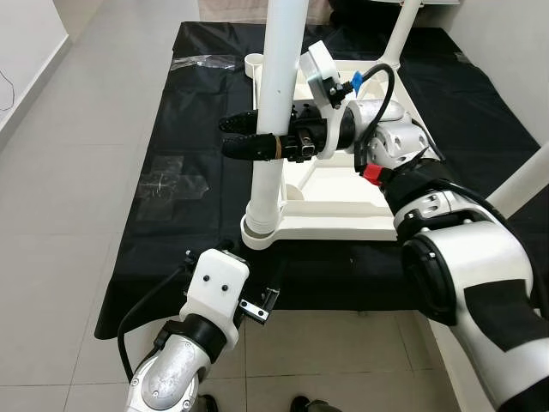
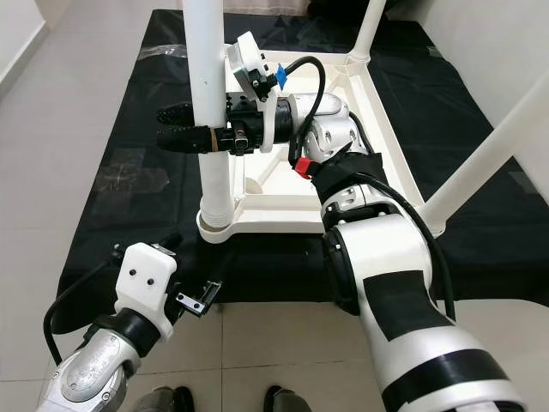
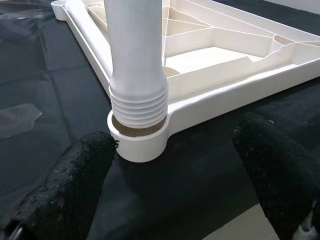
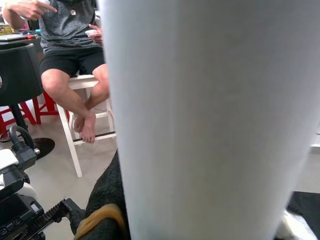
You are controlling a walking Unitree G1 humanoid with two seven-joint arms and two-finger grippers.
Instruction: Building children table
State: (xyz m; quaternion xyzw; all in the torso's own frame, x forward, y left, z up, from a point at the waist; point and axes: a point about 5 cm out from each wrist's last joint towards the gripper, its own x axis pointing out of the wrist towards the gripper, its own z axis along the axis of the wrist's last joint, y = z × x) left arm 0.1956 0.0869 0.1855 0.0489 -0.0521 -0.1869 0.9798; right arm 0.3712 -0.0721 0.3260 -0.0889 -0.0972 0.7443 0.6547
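A white children's table (image 1: 343, 225) lies upside down on a black cloth (image 1: 184, 120). An upright white table leg (image 1: 276, 86) stands in the near left corner socket (image 3: 137, 142), and its threaded end (image 3: 137, 102) sits just above the socket rim. My right gripper (image 1: 227, 137) is shut on this leg at mid-height, one black finger on each side. My left gripper (image 3: 172, 180) is low at the cloth's near edge, open, its fingers (image 3: 65, 190) apart and pointing at the socket without touching it.
Two more legs stand in the right corners (image 2: 489, 150) (image 2: 369, 26). The far left socket (image 1: 254, 62) holds no leg. Clear tape strips (image 1: 167, 184) lie on the cloth. A person (image 4: 70, 60) sits on a white stool to the left of the table.
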